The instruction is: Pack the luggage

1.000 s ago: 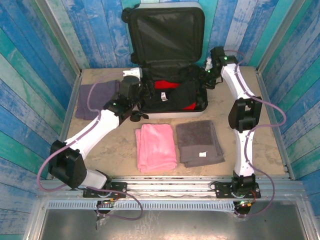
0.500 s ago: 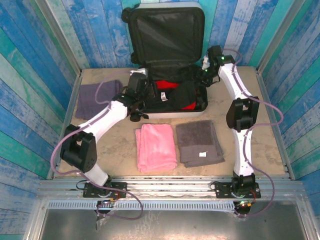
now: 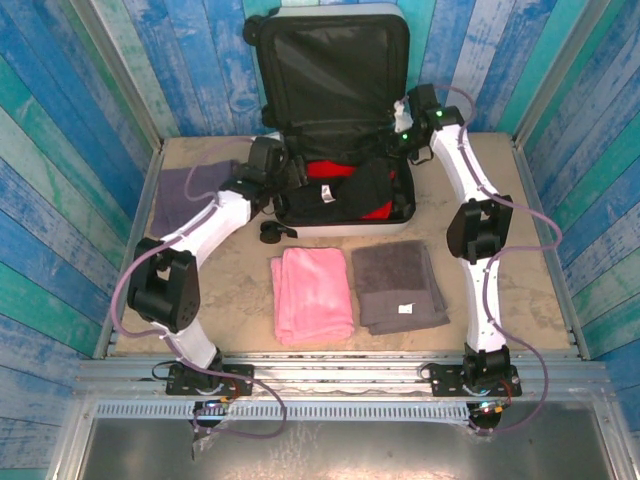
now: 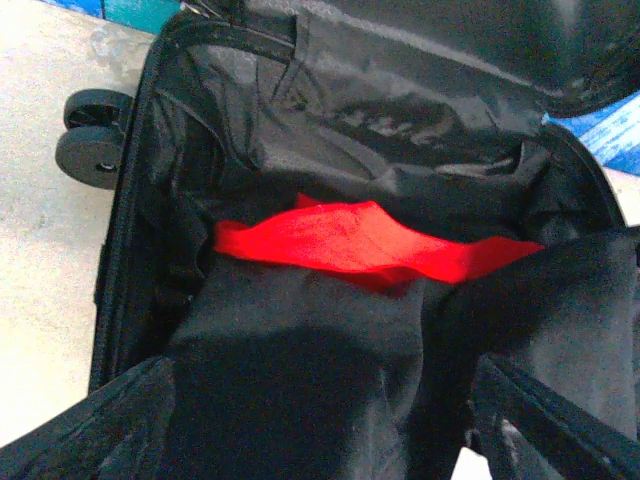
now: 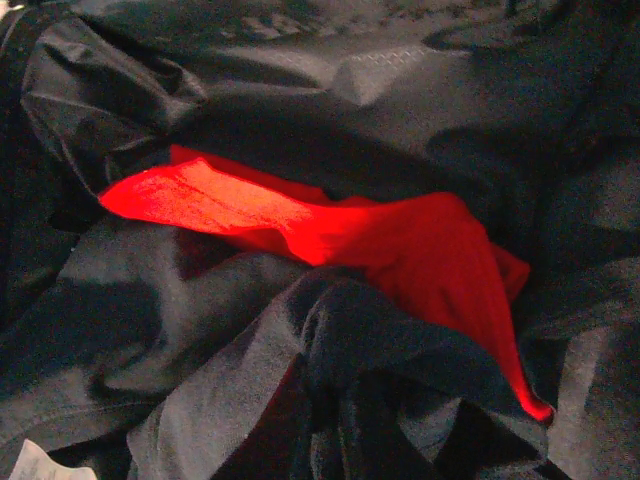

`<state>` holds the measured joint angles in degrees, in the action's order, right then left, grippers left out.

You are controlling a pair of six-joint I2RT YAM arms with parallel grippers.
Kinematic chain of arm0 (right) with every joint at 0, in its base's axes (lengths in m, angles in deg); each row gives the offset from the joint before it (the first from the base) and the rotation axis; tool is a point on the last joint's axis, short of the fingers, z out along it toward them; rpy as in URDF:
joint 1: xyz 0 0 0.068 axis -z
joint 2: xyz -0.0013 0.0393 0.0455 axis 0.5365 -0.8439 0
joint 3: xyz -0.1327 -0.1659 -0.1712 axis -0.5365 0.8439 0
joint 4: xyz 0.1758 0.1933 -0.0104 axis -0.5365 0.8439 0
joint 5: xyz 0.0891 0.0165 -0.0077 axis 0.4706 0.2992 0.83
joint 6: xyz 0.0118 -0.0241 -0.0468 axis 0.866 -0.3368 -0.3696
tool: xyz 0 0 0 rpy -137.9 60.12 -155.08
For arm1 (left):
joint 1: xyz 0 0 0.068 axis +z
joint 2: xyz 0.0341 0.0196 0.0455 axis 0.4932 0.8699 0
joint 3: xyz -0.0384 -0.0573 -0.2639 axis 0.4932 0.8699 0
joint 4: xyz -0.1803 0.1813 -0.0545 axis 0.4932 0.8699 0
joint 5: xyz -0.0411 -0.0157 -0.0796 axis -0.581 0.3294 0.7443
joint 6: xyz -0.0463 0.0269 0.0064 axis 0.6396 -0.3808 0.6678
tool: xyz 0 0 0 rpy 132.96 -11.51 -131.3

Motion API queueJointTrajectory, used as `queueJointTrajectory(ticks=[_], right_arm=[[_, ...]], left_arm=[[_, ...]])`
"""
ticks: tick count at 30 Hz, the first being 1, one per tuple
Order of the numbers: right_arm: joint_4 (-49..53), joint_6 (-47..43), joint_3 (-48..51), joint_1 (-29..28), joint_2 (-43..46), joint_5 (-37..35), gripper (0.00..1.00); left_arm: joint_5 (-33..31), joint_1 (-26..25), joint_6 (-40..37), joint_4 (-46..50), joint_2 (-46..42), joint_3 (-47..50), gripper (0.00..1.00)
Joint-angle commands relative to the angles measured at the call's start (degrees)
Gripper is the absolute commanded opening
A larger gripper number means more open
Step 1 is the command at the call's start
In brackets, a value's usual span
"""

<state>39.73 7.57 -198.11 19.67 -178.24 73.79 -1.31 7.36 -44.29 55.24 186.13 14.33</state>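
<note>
The left gripper (image 3: pixel 293 178) hangs at the left rim of the luggage (image 3: pixel 332 70), its fingers (image 4: pixel 545 425) spread wide over a black garment (image 4: pixel 300 350). The right gripper (image 3: pixel 398 138) reaches in at the case's far right corner; it is nearly closed. The luggage lies open at the far middle of the table (image 3: pixel 500 300), lid upright, with a red cloth (image 4: pixel 360 245) inside. Nearer lie a pink towel (image 3: pixel 312 293) and a gray towel (image 3: pixel 398 285), and a purple towel (image 3: pixel 185 195) lies to the left.

pink towel (image 3: pixel 312 295): folded, mid-worktop (image 3: pixel 240 315) toward near edge | grey towel (image 3: pixel 399 287): folded, white tag, just beside pink on its right | purple towel (image 3: pixel 170 215): flat by worktop's left edge, toward far corner
</note>
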Motion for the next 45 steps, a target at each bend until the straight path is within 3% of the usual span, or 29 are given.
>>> queueJointTrajectory(ticks=[1, 6, 12, 20, 28, 32, 35, 37, 45], right_arm=[[-2.07, -10.14, -1.73, -1.42, 1.72, -0.33, 0.02], [-6.83, -25.90, 6.07, -5.58, 8.57, -7.71, 0.00], [-13.06, -29.49, 14.54, -5.31, 13.32, -11.57, 0.00], [-14.22, -25.67, 17.88, -4.59, 13.15, -20.43, 0.00], [-13.26, -20.70, 18.96, -2.78, 13.78, -16.33, 0.08], [-10.72, -19.37, 17.99, -2.62, 13.68, -16.32, 0.24], [-6.69, -16.88, 15.33, -2.35, 12.97, -19.43, 0.58], [-3.75, -14.64, 13.26, -1.79, 12.85, -20.11, 0.72], [-1.14, -7.16, 9.71, 0.65, 12.86, -11.26, 0.80]], left_arm=[[0.83, 0.13, -2.02, 2.66, 3.72, -4.01, 0.84], [1.68, 0.67, -2.20, 2.80, 5.60, -6.31, 0.86], [2.39, 1.69, -0.30, 3.33, 7.05, -6.65, 0.85], [1.20, 2.72, -0.64, 12.34, 11.56, -12.12, 0.85], [6.71, 2.72, -6.39, 24.70, 23.31, -26.43, 0.82], [5.77, 2.76, -7.80, 29.91, 28.69, -32.12, 0.81], [4.00, 2.75, -8.71, 30.55, 30.00, -32.98, 0.80], [3.28, 2.77, -9.44, 31.46, 30.41, -33.62, 0.81], [3.58, 2.71, -12.55, 37.28, 30.72, -35.32, 0.81]])
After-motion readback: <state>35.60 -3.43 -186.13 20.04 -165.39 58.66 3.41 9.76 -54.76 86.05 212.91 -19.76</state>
